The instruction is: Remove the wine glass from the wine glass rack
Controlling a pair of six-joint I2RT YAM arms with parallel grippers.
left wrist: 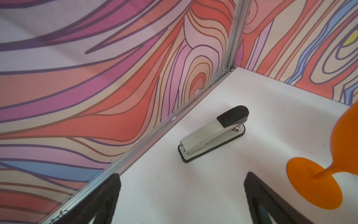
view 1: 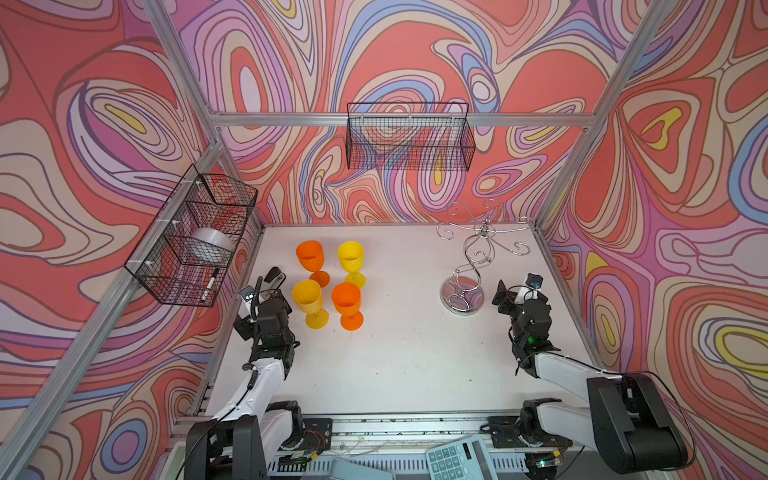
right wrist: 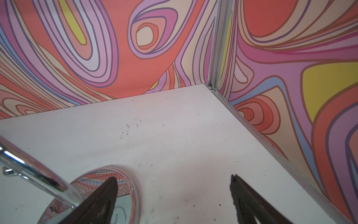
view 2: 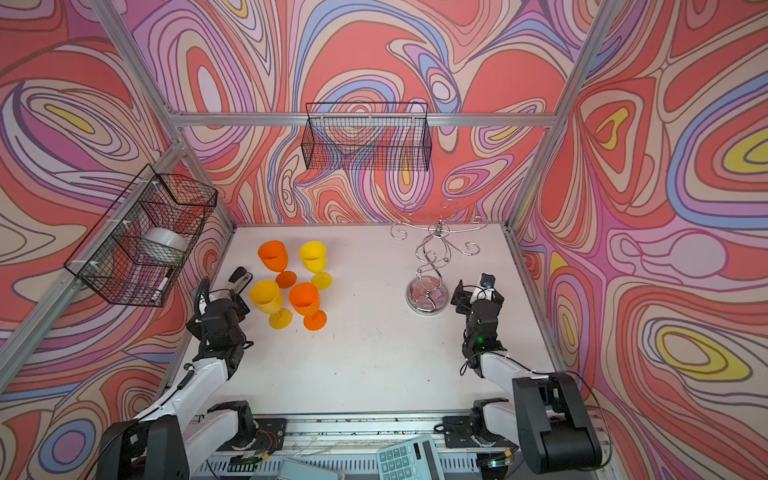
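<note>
step: removal looks done | wine glass rack [view 1: 462,297] hooks bare, right rear of surface [view 1: 415,353] | four wine glasses [view 1: 348,300] upright at left, well apart from it | left jaws, right jaws: wide open, empty | next: nothing left to lift; right arm should clear the rack base

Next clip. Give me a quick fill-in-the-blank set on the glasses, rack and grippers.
1. On the table stand two yellow glasses and ____ orange glasses.
2. The number of glasses hanging on the rack is ____.
3. The left gripper and right gripper both have jaws standing ____.
4. The office tool near the left gripper is a ____.
Missing words: two; zero; open; stapler.
</note>
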